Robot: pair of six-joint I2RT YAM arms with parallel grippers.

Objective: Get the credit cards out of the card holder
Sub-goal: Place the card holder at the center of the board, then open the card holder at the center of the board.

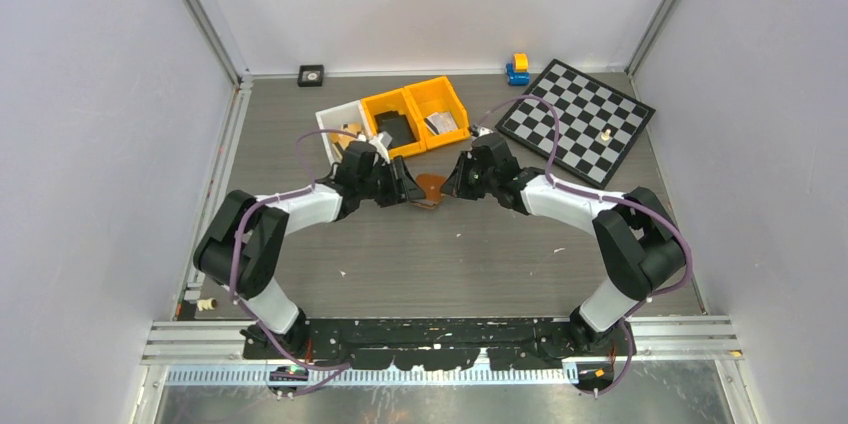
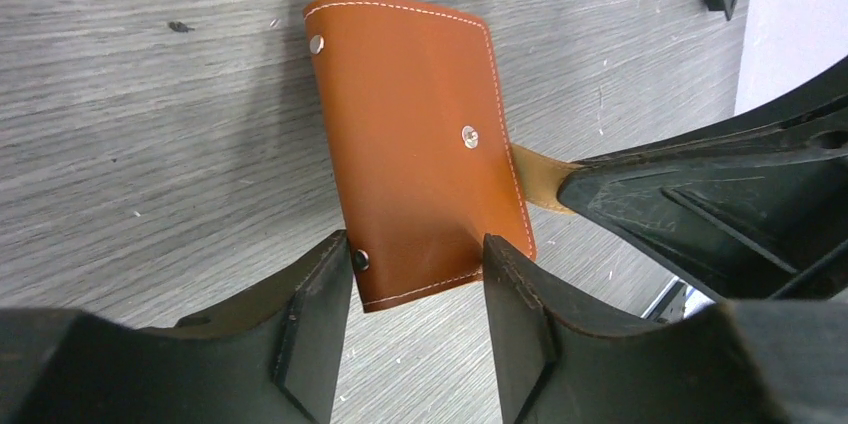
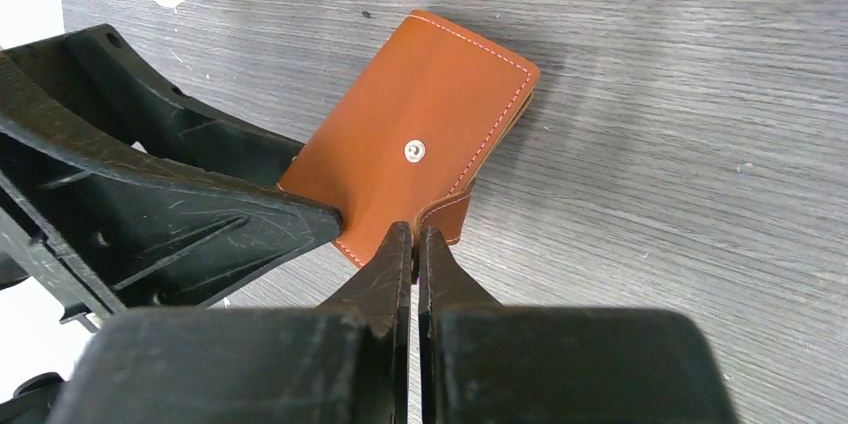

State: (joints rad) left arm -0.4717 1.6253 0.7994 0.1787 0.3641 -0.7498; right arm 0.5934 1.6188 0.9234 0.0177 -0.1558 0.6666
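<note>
The card holder [image 1: 430, 187] is held up above the counter [image 1: 450, 254] near its middle, a little toward the far edge and just in front of the two orange bins [image 1: 412, 114]. A white bin [image 1: 338, 116] stands beside them on the left. A chessboard [image 1: 578, 124] rests well apart, toward the far right corner. The two arms reach in from either side and meet at the holder.

In the left wrist view the card holder [image 2: 415, 134] shows its brown stitched outer face with a small metal snap [image 2: 470, 136] near one long edge. The left pincer [image 2: 415, 269] stands about half open. Its fingers [image 2: 320, 314] straddle the near end of the holder with a clear gap between them. Whether they touch the leather I cannot tell. The right pincer [image 2: 700, 204] comes in from the right of that view and meets a tan lip at the holder's edge.

In the right wrist view the right pincer [image 3: 415, 244] is fully closed, and its fingertips nip the near edge of the card holder [image 3: 420, 134]. The holder is held clear of the counter where it is pinched. The snap [image 3: 414, 151] faces up. The left pincer [image 3: 150, 204] lies over the holder's left corner.
</note>
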